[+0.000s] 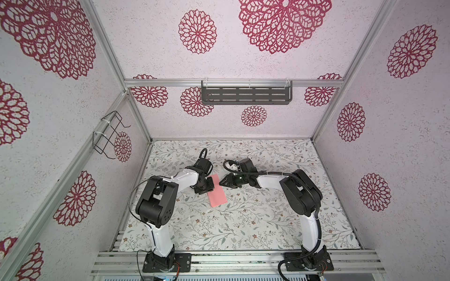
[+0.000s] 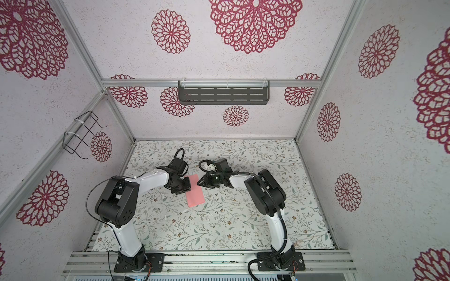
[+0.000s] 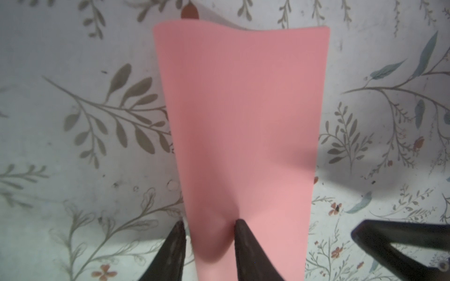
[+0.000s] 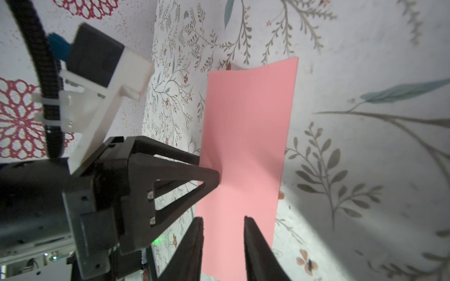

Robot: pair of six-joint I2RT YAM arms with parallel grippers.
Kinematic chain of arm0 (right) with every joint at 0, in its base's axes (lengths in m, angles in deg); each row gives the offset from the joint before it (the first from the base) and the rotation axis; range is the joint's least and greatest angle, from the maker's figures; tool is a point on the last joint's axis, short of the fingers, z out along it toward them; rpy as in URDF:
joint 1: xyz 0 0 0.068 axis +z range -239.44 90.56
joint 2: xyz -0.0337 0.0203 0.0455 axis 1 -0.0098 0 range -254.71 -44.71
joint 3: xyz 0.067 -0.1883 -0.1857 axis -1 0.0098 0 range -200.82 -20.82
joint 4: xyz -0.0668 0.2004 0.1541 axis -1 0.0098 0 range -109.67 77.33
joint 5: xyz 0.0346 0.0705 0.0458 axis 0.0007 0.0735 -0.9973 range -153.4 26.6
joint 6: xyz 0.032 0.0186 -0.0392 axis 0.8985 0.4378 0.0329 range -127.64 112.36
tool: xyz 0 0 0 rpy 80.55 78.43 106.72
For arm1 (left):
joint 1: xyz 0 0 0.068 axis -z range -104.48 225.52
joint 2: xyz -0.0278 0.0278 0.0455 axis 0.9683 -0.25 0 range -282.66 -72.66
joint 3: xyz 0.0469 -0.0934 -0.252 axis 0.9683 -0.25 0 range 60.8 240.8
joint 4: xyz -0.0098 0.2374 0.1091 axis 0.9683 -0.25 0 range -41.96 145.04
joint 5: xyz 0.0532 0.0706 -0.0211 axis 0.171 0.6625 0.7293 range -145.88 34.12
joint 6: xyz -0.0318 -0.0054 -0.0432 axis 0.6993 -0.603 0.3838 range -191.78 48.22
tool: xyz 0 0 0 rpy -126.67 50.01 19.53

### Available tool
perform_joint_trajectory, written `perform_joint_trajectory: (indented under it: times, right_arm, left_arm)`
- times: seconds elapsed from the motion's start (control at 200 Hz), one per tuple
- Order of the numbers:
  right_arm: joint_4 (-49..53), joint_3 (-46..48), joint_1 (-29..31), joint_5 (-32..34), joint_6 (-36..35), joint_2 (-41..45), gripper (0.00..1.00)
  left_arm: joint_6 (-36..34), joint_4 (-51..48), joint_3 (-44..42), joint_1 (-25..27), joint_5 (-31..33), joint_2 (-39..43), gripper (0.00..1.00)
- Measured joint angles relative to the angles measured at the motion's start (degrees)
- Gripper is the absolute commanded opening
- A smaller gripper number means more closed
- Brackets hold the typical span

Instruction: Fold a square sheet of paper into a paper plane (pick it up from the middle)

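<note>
The square sheet of paper (image 1: 218, 192) lies on the table (image 1: 243, 219) a bit toward 10 o'clock of centre. It shows as a salmon-pink narrow rectangle with its long axis roughly 12 to 6, so probably already folded in half. No plane shape yet. In the left wrist view a pale sliver shows at the end away from the claws, so the layers may be off or that end is curling.

The left claw (image 3: 209, 230) is at the sheet's 10 o'clock edge with its jaws narrowly apart. One finger (image 3: 176, 243) is on the bare table just off the edge. The other finger (image 3: 241, 233) presses into the paper, which dimples around the tip. It's pinning the sheet, not clamping it.

The right claw (image 4: 224, 221) is at the 2 o'clock edge, jaws also a narrow gap apart and held above the table just off that edge, nothing gripped. In both top views the two claws are close together across the sheet.

Risks:
- The pin is a single fingertip, so any sideways pull from the right claw could slide or swivel the sheet and skew the next crease.
- The thin paper is already humped between the left fingers. Squeezing there would wrinkle it rather than crease it.
- The right claw may catch only one layer and peel the fold open.
- The fingers are so near each other that they could collide.
- The only contact is on one long edge, so the free side may flop if the sheet is lifted.
</note>
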Motion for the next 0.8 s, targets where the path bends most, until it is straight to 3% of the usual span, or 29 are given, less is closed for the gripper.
perform_joint_trajectory:
  times: [0.305, 0.8]
  right_arm:
    - [1.88, -2.75, 0.55, -0.57, -0.07, -3.08, 0.22]
    - [4.2, -2.14, -0.46, 2.27, -0.09, -2.14, 0.21]
  left_arm:
    - [0.0, 0.0, 0.0, 0.0, 0.02, -0.02, 0.37]
    - [-0.35, -0.74, 0.68, 0.0, -0.07, -0.52, 0.38]
